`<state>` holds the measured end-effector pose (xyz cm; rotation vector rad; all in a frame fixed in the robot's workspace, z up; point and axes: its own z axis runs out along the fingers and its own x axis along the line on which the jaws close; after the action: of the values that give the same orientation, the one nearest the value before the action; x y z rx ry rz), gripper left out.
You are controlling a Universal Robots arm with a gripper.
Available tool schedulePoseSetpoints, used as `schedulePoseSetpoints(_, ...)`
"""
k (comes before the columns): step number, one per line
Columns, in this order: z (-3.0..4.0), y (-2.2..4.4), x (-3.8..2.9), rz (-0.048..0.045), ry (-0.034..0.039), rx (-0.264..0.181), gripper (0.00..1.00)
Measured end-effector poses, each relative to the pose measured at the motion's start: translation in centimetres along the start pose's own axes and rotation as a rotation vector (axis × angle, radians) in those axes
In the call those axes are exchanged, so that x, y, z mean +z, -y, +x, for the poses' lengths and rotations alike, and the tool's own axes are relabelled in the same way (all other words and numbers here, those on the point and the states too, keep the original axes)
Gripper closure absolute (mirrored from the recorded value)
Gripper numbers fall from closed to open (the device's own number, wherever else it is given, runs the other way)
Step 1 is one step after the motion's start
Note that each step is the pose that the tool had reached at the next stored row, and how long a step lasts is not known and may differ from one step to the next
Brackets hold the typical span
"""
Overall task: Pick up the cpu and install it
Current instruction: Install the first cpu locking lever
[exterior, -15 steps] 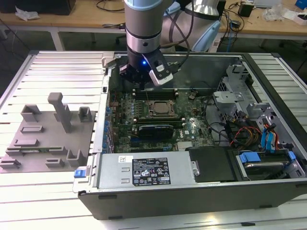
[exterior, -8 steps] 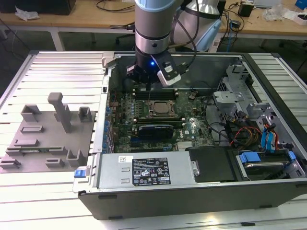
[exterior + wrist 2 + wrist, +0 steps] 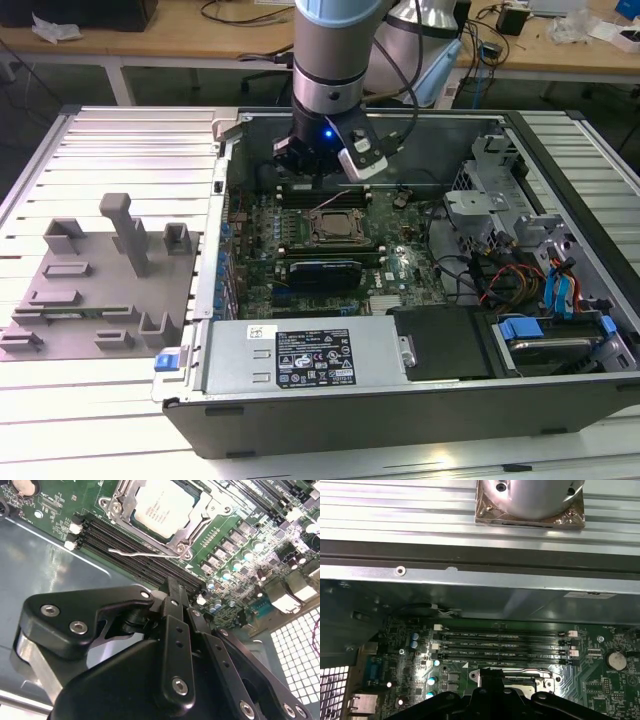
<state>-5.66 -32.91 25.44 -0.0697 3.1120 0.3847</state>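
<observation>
Black linkage plates and screw heads of the arm's gripper [image 3: 173, 586] lie nearest the lens in the second wrist view. Its two fingers [image 3: 175, 625] are drawn together at the tip with nothing between them. Beyond the tip, the cpu [image 3: 159, 508], a small flat square chip with a silvery-white metal top, sits inside the grey metal socket frame [image 3: 114, 506] on the green motherboard [image 3: 240, 540] and looks square to that frame. A row of long black memory slots [image 3: 125, 547] and a thin bright wire lever [image 3: 137, 554] lie between chip and claw. The claw is therefore near the chip but apart from it, touching neither chip nor frame as far as can be seen. In the exterior view the chip [image 3: 336, 226] lies at the centre of the frame, within the open dark computer case [image 3: 400, 415], and the gripper [image 3: 318, 170] hangs just above it in the picture, at upper centre. Judged from this, the pick-up is done and seating is the step in hand. It goes well if the chip rests level with no corner riding on the frame, if any contact is light and straight down on the metal top, and if the closed tip stays off the wire lever and the slots.
</observation>
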Motion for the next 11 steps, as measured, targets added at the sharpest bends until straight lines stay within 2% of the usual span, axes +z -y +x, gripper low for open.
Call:
schedulePoseSetpoints(4, -0.03, 0.02, 0.07, 0.0001, 0.0027, 0.01, 0.89)
schedulePoseSetpoints(11, -0.01, 0.16, 0.53, 0.0012, 0.0242, 0.097, 0.89)
